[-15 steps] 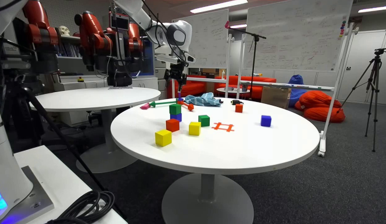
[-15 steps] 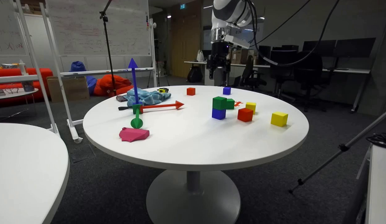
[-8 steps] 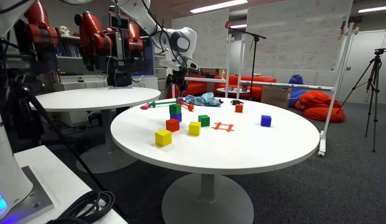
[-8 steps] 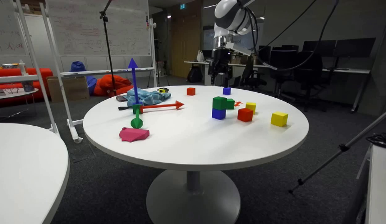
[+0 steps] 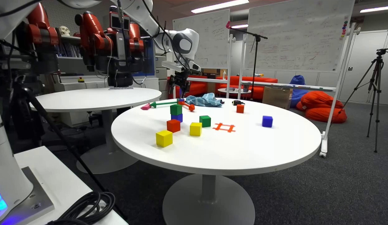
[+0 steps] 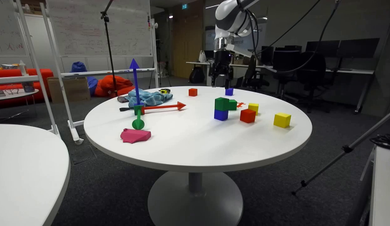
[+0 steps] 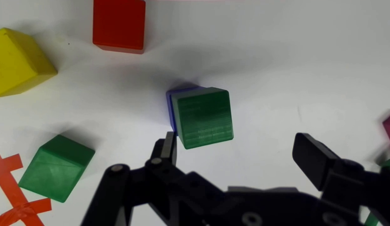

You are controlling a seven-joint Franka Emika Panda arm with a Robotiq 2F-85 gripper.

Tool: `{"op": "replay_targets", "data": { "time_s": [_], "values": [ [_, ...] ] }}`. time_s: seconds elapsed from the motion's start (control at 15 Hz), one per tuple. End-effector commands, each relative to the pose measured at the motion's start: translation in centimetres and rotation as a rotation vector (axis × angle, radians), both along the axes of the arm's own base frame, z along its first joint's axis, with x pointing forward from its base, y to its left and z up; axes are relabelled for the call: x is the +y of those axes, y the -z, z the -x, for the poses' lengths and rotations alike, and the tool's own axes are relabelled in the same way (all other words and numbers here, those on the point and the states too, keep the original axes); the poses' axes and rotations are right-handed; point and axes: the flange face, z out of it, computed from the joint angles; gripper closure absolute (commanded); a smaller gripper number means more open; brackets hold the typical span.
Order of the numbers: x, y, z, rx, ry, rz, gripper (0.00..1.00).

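Wrist view: the gripper (image 7: 237,142) has its jaws spread wide, with nothing held between them. Nearest to it is the upper green cube (image 7: 205,119), stacked on a blue cube (image 6: 221,115) that stands plain in an exterior view but shows from the wrist only as a thin strip. Both exterior views place this pair below the jaws, with a visible gap between the fingertips (image 7: 168,147) and the top face, so there is no contact. From the wrist, the stack shows just ahead of the jaws and off-centre, close by the finger on the picture's left, while the opposite finger stands well apart from it; whether it sits squarely under the middle of the opening I cannot tell. A cube offers no long axis, but its side faces seem turned only slightly from facing the fingers. Out past the finger on the picture's left lies a lone green cube (image 7: 56,169), beside red tape strips (image 7: 12,188); farther ahead on that side are a red cube (image 7: 119,24) and, farther out, a yellow cube (image 7: 19,64), both well apart from the jaws
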Motion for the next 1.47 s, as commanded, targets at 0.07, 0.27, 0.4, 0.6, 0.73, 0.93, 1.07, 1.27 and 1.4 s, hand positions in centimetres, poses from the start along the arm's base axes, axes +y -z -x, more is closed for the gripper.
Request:
{"op": "replay_targets", "data": {
  "time_s": [0.07, 0.27, 0.4, 0.6, 0.73, 0.93, 1.07, 1.27, 1.4],
  "values": [
    [0.0, 0.1, -0.1, 0.002, 0.0, 0.0, 0.0],
    [0.0, 0.1, -0.1, 0.003, 0.0, 0.0, 0.0],
    [0.0, 0.1, -0.1, 0.003, 0.0, 0.0, 0.0],
    [0.0, 0.1, -0.1, 0.003, 0.0, 0.0, 0.0],
    [0.0, 0.1, -0.1, 0.003, 0.0, 0.0, 0.0],
    [-0.1, 0.6, -0.3, 0.007, 0.0, 0.05, 0.0],
    [-0.2, 1.2, -0.5, 0.015, -0.012, 0.086, 0.0],
    [-0.3, 2.2, -0.4, 0.038, -0.034, 0.125, 0.0],
    [-0.1, 3.0, -0.5, 0.053, -0.051, 0.144, 0.0]
  ]
}}
